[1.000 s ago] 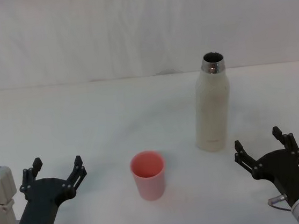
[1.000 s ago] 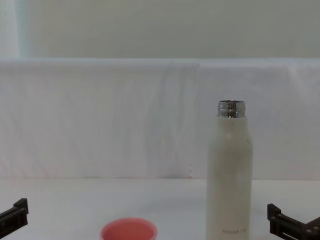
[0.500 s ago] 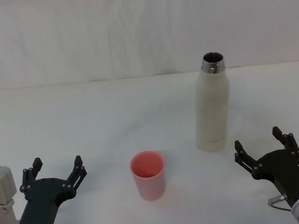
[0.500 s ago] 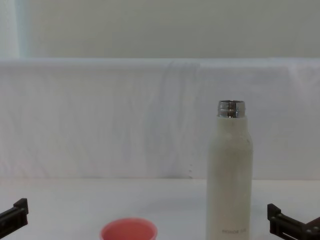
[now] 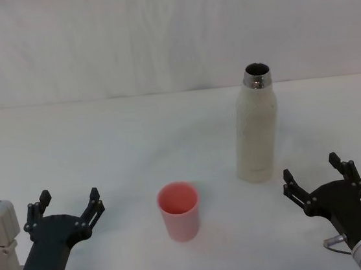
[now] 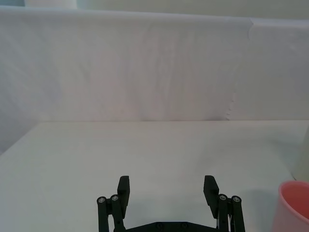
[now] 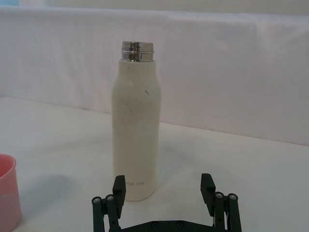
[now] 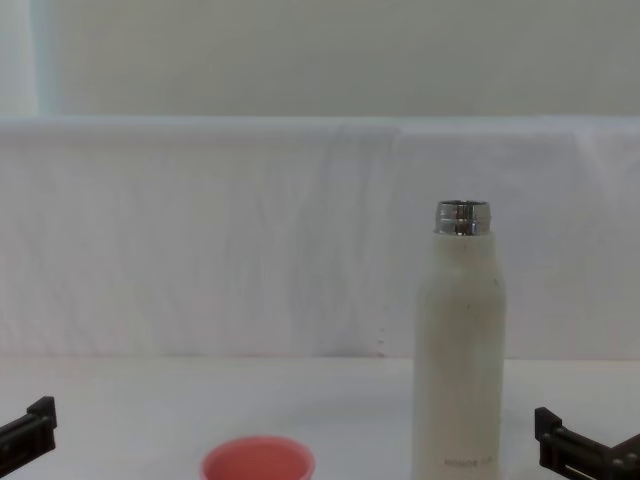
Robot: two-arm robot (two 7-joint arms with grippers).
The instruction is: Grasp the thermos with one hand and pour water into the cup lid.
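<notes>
On the white table (image 5: 103, 144), your two grippers are waiting low at the near edge, and both are empty.

You are looking at the thermos (image 5: 256, 126), which is standing upright on the right side of the table with its steel neck uncapped. The cup lid (image 5: 179, 211) is sitting upright to its left and nearer to the robot, well apart from it. Your right gripper (image 5: 318, 179) is resting just in front of the thermos and a little to its right, with its fingers (image 7: 207, 186) spread wide and touching nothing. Your left gripper (image 5: 69, 207) is staying at the near left, to the left of the cup lid, also with its fingers (image 6: 123, 189) wide apart and holding nothing.
</notes>
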